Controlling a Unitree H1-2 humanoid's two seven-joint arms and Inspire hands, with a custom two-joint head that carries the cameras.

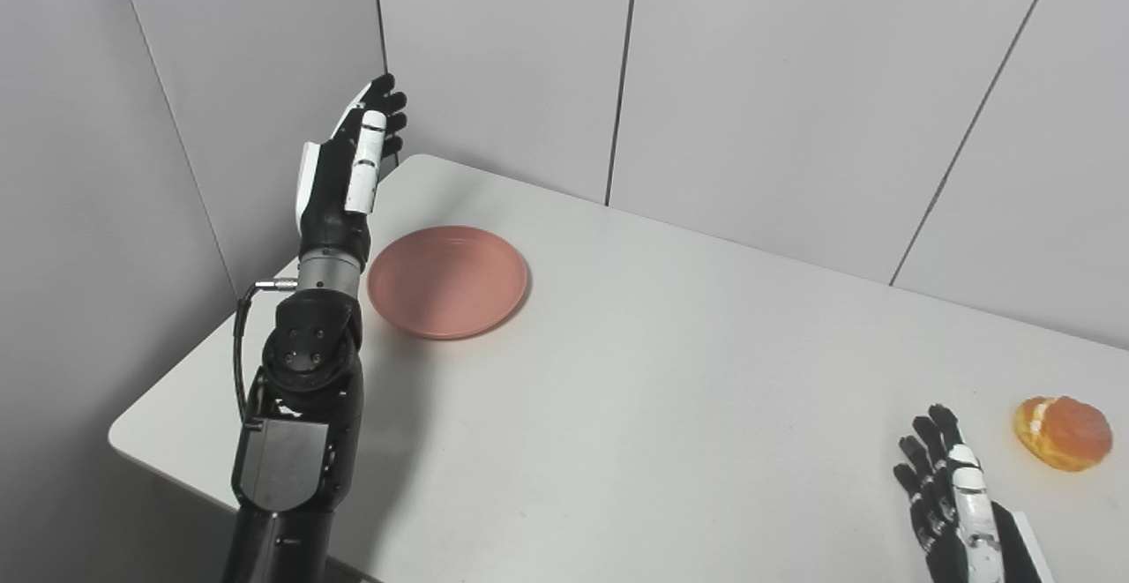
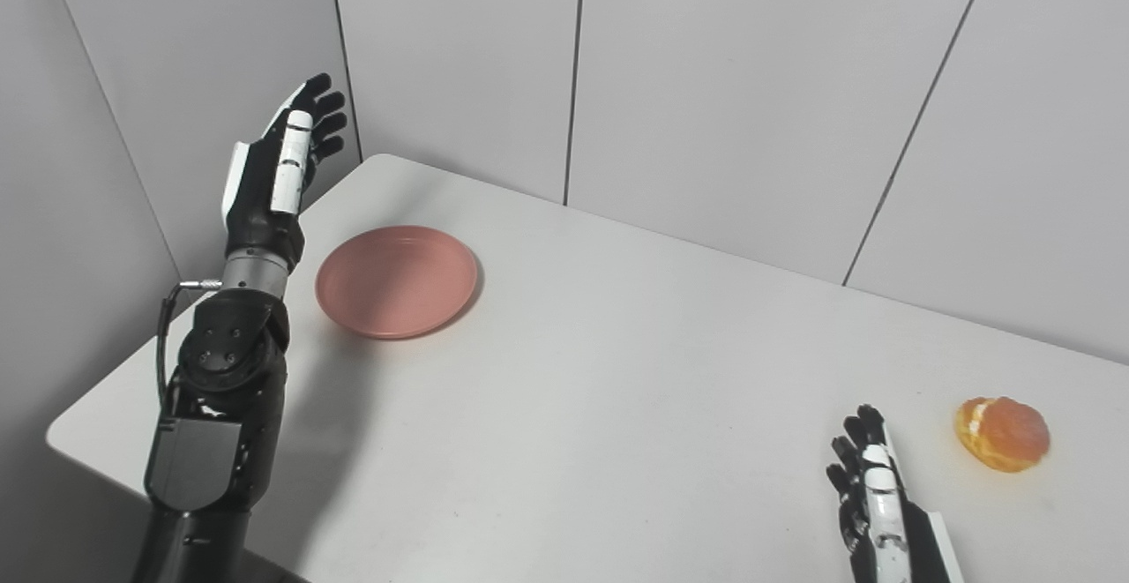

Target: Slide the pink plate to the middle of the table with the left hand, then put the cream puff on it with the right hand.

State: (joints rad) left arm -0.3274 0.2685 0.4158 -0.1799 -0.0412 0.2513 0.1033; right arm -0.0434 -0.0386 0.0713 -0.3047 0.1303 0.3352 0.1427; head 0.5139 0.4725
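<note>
Fingers point(image 1: 926, 455) apart; rt palm prob. cropped.

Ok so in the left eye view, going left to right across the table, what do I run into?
left hand raised and open → pink plate → right hand open low over the table → cream puff at the far right.
</note>
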